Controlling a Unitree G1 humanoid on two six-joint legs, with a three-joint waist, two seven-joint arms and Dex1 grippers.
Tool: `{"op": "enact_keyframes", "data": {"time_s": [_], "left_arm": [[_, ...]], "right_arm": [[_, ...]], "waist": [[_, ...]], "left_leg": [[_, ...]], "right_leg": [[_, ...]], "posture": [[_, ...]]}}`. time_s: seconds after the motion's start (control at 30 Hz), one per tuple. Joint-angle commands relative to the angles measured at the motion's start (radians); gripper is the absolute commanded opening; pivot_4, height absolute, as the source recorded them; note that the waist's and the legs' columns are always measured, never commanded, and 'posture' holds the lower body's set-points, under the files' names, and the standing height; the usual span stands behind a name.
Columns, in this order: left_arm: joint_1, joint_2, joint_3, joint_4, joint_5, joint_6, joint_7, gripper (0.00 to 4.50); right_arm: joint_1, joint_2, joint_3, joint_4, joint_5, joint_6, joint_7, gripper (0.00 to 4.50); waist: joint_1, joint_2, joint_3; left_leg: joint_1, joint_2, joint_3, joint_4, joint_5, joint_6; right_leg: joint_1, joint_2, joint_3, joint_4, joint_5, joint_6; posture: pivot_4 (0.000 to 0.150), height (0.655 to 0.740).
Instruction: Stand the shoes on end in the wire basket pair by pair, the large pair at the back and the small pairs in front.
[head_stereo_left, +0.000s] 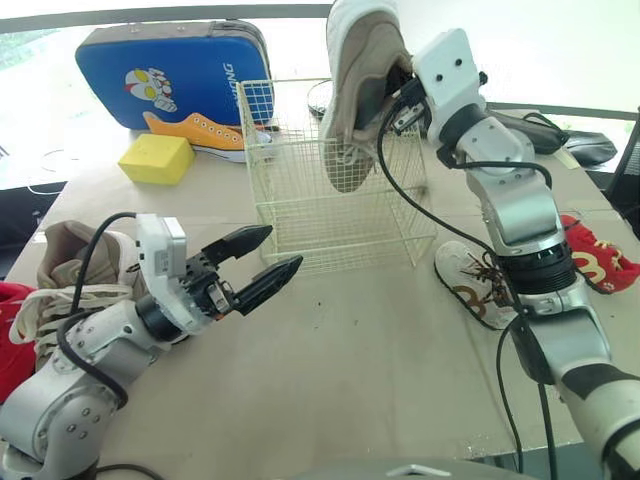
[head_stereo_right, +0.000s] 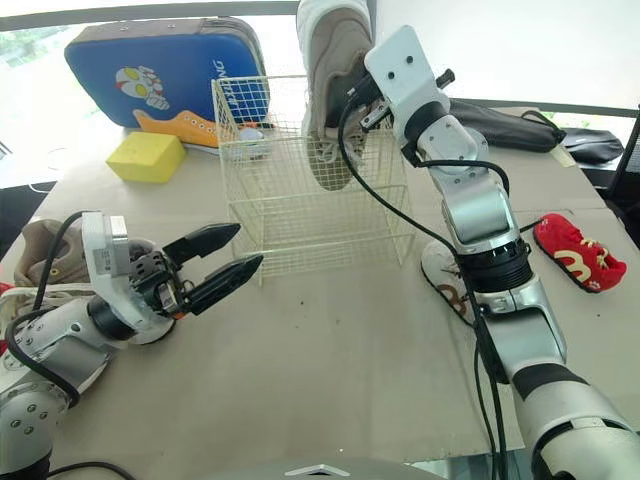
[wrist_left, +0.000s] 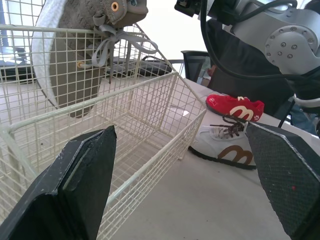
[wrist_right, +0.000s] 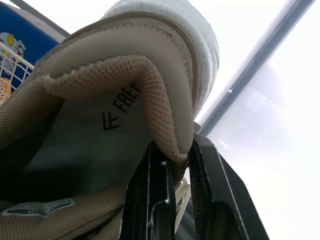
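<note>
Lettering (wrist_right: 122, 107) "FRE" shows inside the tan shoe (wrist_right: 90, 150) pinched by right pincer (wrist_right: 175, 152).

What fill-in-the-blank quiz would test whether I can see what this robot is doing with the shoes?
1. The right gripper is shut on a beige shoe above the wire basket, toe pointing ____.
2. The left gripper holds nothing; its fingers are ____.
3. The small shoe lying on the robot's far right is ____.
Missing words: down; open; red.
</note>
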Motion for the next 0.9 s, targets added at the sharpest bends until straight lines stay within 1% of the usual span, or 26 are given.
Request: {"op": "enact_keyframes", "data": {"time_s": [0.03,0.13,0.2,0.27,0.33,0.43,0.53,0.67,0.8,0.9], "left_arm": [[-0.008,-0.004,0.001,-0.008,0.005,-0.024,-0.011,4.5],[-0.005,-0.007,-0.001,-0.006,0.01,-0.027,-0.015,4.5],[-0.007,-0.01,-0.004,-0.005,0.012,-0.028,-0.016,4.5],[-0.01,-0.012,-0.006,-0.003,0.015,-0.028,-0.017,4.5],[-0.011,-0.015,-0.007,-0.002,0.018,-0.029,-0.02,4.5],[-0.009,-0.015,-0.005,-0.002,0.02,-0.031,-0.024,4.5],[-0.005,-0.014,-0.001,0.001,0.019,-0.033,-0.029,4.5],[0.002,-0.016,-0.002,0.002,0.024,-0.037,-0.035,4.5],[0.002,-0.018,-0.007,0.006,0.027,-0.04,-0.041,4.5],[0.004,-0.019,-0.008,0.011,0.033,-0.044,-0.048,4.5]], "right_arm": [[-0.066,-0.011,-0.044,-0.075,-0.021,-0.011,-0.007,0.07],[-0.061,-0.035,-0.031,-0.07,-0.049,0.002,0.008,0.07],[-0.035,-0.052,0.004,-0.063,-0.069,0.011,0.045,0.07],[0.001,-0.025,0.001,-0.067,-0.034,0.071,0.07,0.07],[0.051,0.041,-0.049,-0.078,0.043,0.193,0.065,0.07],[0.111,0.066,-0.06,-0.095,0.05,0.274,0.068,0.07],[0.13,0.047,-0.02,-0.142,0.039,0.324,0.111,0.07],[0.112,0.014,0.012,-0.157,0.012,0.3,0.141,0.07],[0.036,-0.088,0.088,-0.119,-0.098,0.096,0.178,0.07],[-0.012,-0.12,0.11,-0.08,-0.135,0.004,0.2,0.07]], "waist": [[0.0,0.0,0.0],[0.001,0.0,0.0],[0.002,0.0,0.0],[0.0,-0.001,0.0],[-0.001,-0.001,-0.002],[0.0,0.0,-0.003],[-0.003,0.001,-0.003],[-0.005,0.002,-0.004],[-0.005,0.002,-0.003],[-0.006,0.002,-0.003]], "left_leg": [[0.0,0.0,0.0,0.0,0.0,0.0],[0.0,0.0,0.0,0.0,0.0,0.0],[0.0,0.0,0.0,0.0,0.0,0.0],[0.0,0.0,0.0,0.0,0.0,0.0],[0.001,0.001,0.0,0.0,0.0,0.0],[0.002,0.002,0.0,0.0,0.0,0.0],[0.002,0.001,0.0,0.0,0.0,0.0],[0.003,0.002,0.001,-0.002,0.0,0.0],[0.003,0.001,0.001,-0.002,0.0,0.0],[0.003,0.001,0.002,-0.002,0.0,0.0]], "right_leg": [[0.0,0.0,0.0,0.0,0.0,0.0],[0.0,0.0,0.0,0.0,0.0,0.0],[0.0,0.0,0.0,0.0,0.0,0.0],[0.0,0.0,0.0,0.0,0.0,0.0],[0.001,0.0,0.0,0.0,0.0,0.0],[0.002,0.0,0.0,0.0,0.0,0.0],[0.002,0.0,0.0,0.0,0.0,0.0],[0.002,0.001,0.0,0.0,0.0,0.0],[0.002,0.0,0.0,-0.001,0.0,0.0],[0.002,0.0,0.0,-0.001,0.0,0.0]], "posture": [[0.15,0.74],[0.15,0.74],[0.15,0.74],[0.15,0.74],[0.15,0.74],[0.15,0.74],[0.15,0.74],[0.15,0.74],[0.15,0.74],[0.15,0.74]]}}
